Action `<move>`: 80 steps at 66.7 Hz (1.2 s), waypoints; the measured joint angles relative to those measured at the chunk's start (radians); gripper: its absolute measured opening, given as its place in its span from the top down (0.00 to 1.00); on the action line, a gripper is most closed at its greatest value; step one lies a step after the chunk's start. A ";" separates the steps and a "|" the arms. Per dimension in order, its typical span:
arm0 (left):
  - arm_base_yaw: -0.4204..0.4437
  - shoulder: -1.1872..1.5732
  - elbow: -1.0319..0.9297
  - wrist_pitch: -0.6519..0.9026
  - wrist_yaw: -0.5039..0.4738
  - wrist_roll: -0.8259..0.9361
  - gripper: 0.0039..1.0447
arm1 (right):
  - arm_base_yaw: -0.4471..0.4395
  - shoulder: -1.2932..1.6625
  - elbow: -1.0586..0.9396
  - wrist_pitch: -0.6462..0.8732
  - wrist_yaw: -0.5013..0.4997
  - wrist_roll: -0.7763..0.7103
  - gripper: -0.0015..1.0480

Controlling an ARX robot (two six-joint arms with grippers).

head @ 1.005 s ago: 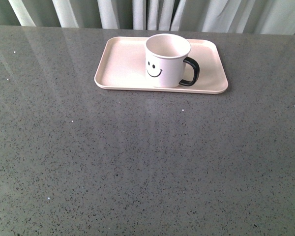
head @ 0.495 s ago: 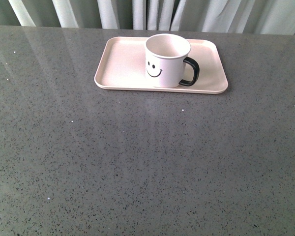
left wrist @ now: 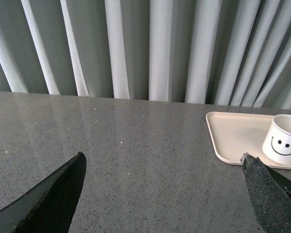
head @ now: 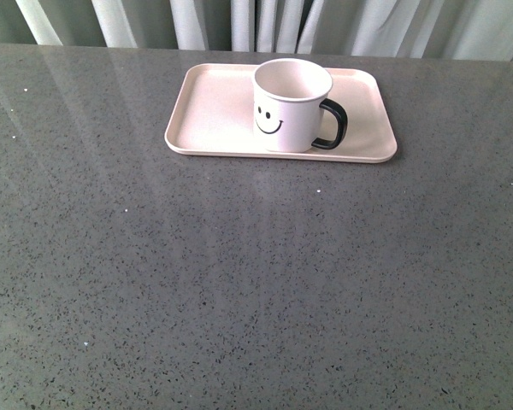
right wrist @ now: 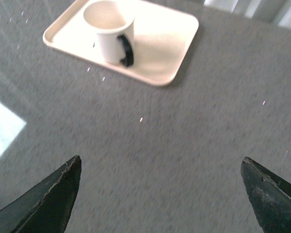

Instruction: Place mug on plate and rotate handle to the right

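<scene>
Front view: the mug (head: 291, 107) is seen upright on the plate (head: 214, 115), set toward the plate's 6 o'clock rim and slightly to the 3 o'clock side of its centre. The plate lies at the 12 o'clock end of the grey table (head: 239, 282), just before the curtain (head: 265, 21). The handle (head: 333, 125) is pointed to 3 o'clock. The smiley face is turned toward about 7 o'clock.

Left gripper (left wrist: 162, 156): jaws are spread wide, nothing is held, and it is well apart from the mug.
Right gripper (right wrist: 161, 158): jaws are likewise spread wide and empty, raised over bare table, well apart from the plate.
Neither arm is shown in the front view.

Step, as judged: the task appears not yet begun, with the mug already on the plate and the handle to the right. The moment is read as the opening phase, arms clear.

Next move, as judged: a grasp of the mug is called for. The mug base is to be checked as wholly inside the rim. The handle is not to be brushed, since contact could turn it off 3 o'clock.
</scene>
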 joint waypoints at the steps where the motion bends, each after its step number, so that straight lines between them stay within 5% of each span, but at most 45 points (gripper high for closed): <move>1: 0.000 0.000 0.000 0.000 0.000 0.000 0.09 | 0.002 0.024 0.013 0.009 0.003 0.002 0.09; 12: 0.000 0.000 0.000 0.000 0.000 0.000 0.09 | 0.062 0.439 0.282 0.106 0.105 0.024 0.09; 22: 0.000 0.000 0.000 0.000 0.000 0.000 0.09 | 0.148 0.784 0.645 -0.055 0.137 0.127 0.09; 37: 0.000 0.000 0.000 0.000 0.000 0.000 0.09 | 0.224 0.993 0.927 -0.174 0.180 0.237 0.09; 80: 0.000 0.000 0.000 0.000 0.000 0.000 0.09 | 0.294 1.228 1.207 -0.333 0.228 0.360 0.09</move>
